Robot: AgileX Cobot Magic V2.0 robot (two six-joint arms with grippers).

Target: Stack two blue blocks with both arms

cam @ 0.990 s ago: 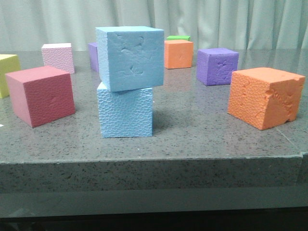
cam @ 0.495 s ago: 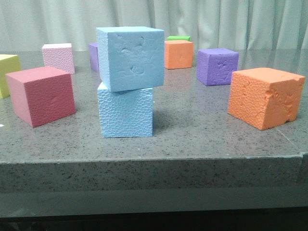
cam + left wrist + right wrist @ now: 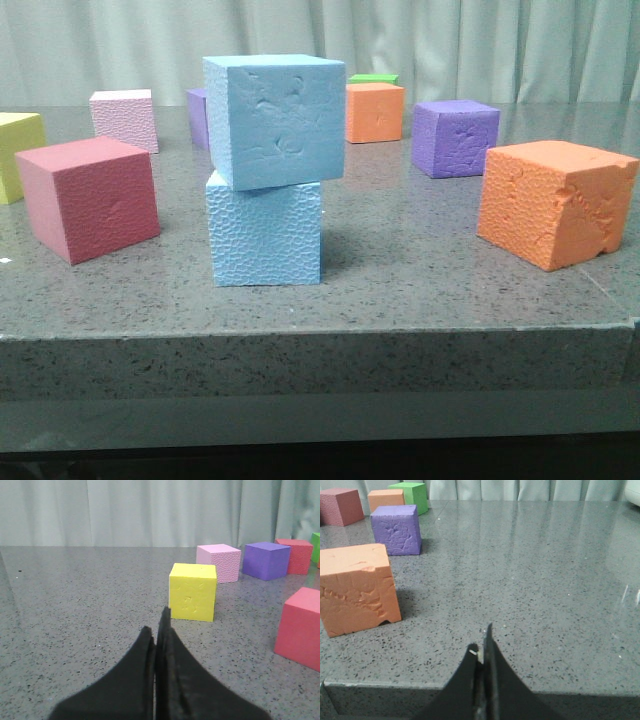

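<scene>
In the front view the smoother gouged blue block point(image 3: 275, 120) rests on top of the pebbled blue block point(image 3: 265, 230), turned a little and overhanging to the right. Neither gripper shows in the front view. My left gripper point(image 3: 157, 625) is shut and empty, low over the table, facing a yellow cube point(image 3: 193, 592). My right gripper point(image 3: 481, 645) is shut and empty near the table's front edge, to the right of a large orange cube point(image 3: 356, 591). The blue blocks do not show in either wrist view.
Around the stack stand a red cube point(image 3: 88, 198), a pink cube point(image 3: 123, 120), a yellow cube point(image 3: 15, 152), two purple cubes point(image 3: 456, 137), a small orange cube point(image 3: 375, 112), a green cube point(image 3: 373, 79) and a large orange cube point(image 3: 555, 202). The table's front edge point(image 3: 320, 335) is close.
The whole front view has shifted a few pixels to the right. The stack and the other cubes keep their places relative to each other.
</scene>
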